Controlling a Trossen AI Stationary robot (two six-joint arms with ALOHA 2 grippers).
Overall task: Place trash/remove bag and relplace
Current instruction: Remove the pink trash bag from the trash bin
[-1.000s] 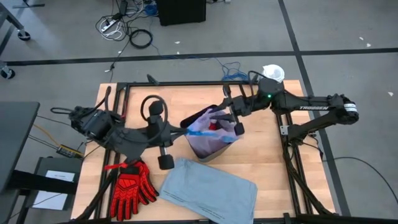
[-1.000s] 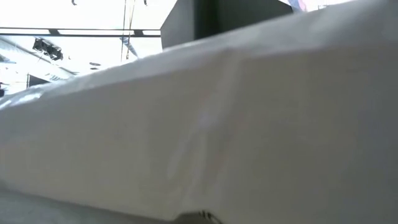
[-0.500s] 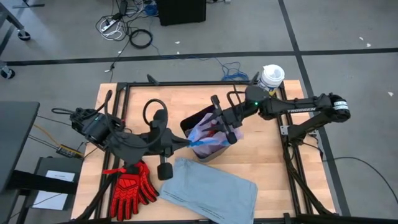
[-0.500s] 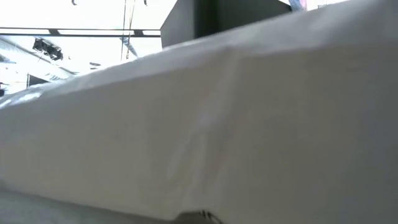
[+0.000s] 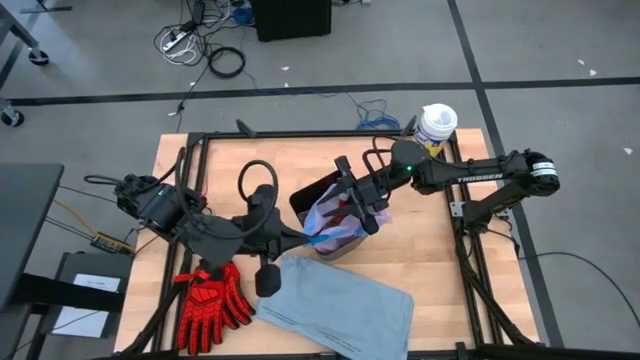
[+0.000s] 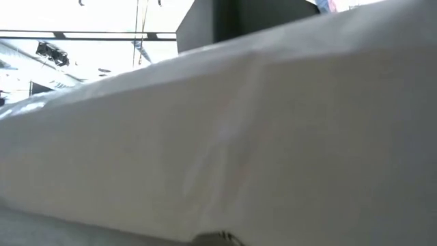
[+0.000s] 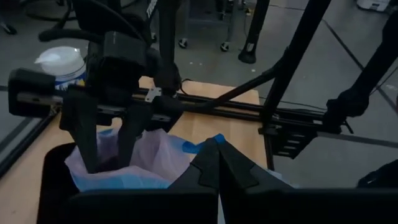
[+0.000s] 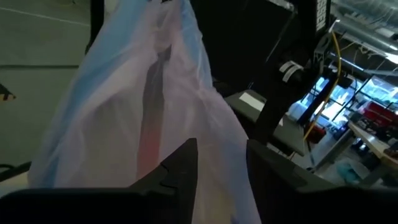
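At frame centre, the bag (image 5: 335,222) is thin, light, slippery; my left jaws pinch its blue tie, my right jaws stand spread over its rim.

One pink bag (image 5: 335,222); one bin (image 5: 312,196); one grey-blue liner (image 5: 335,305); two red gloves (image 5: 208,300); one white-lidded tub (image 5: 437,124).

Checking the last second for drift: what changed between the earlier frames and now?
The right pincer slid left over the bin, deeper into the pink bag, uncovering the white-lidded tub. The left pincer stayed shut on the bag's blue tie. Red gloves and grey-blue liner unchanged.
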